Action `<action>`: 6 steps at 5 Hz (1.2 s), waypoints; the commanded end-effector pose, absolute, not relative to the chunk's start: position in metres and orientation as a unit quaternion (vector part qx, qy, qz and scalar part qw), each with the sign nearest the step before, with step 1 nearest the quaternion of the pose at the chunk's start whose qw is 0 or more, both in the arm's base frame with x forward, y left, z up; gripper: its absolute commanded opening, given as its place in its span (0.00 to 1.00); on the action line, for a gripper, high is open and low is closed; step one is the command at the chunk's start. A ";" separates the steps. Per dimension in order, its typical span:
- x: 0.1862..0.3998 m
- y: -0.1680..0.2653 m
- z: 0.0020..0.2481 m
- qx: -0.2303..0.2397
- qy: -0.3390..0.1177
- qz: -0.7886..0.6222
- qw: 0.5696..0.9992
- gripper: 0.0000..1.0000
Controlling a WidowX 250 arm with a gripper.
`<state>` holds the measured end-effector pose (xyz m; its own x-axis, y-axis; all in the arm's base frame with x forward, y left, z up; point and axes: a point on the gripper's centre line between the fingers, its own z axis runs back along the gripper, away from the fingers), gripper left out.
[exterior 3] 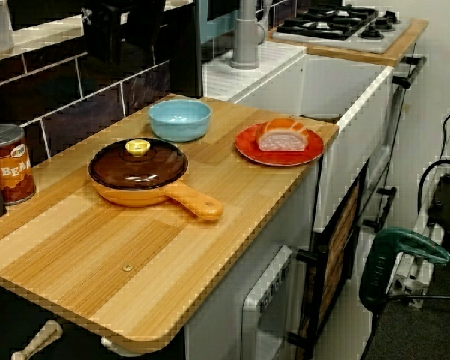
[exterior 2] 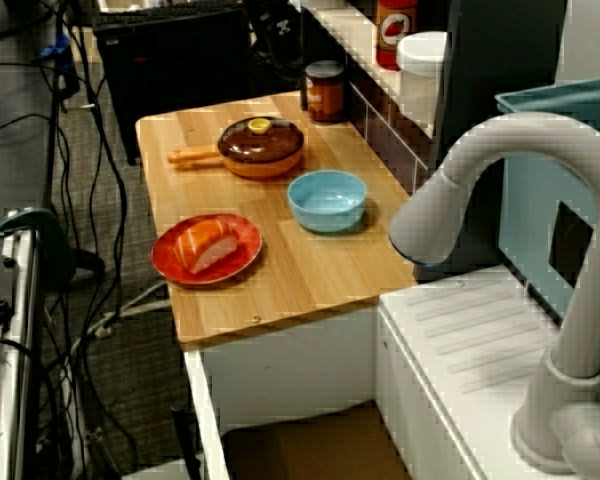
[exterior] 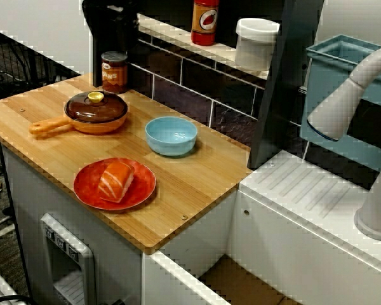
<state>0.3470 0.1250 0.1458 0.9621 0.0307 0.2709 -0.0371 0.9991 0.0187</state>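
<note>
A dark gripper hangs at the back left corner of the wooden counter, in shadow against the black wall. Its fingers cannot be made out. Right below and beside it stands a bean can, also seen from the counter's end. In front of the can sits an orange pot with a brown lid. A light blue bowl lies to the right. A red plate with a salmon piece rests near the front edge.
A ketchup bottle and a white container stand on the tiled back shelf. Right of the counter are a white sink unit, a grey faucet and a teal rack. A stove lies beyond.
</note>
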 end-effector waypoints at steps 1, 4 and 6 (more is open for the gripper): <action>0.334 0.148 0.153 0.020 -0.146 0.001 0.989 1.00; 0.333 0.137 0.123 0.018 -0.154 0.010 0.988 1.00; 0.344 0.145 0.108 0.007 -0.119 0.018 0.993 1.00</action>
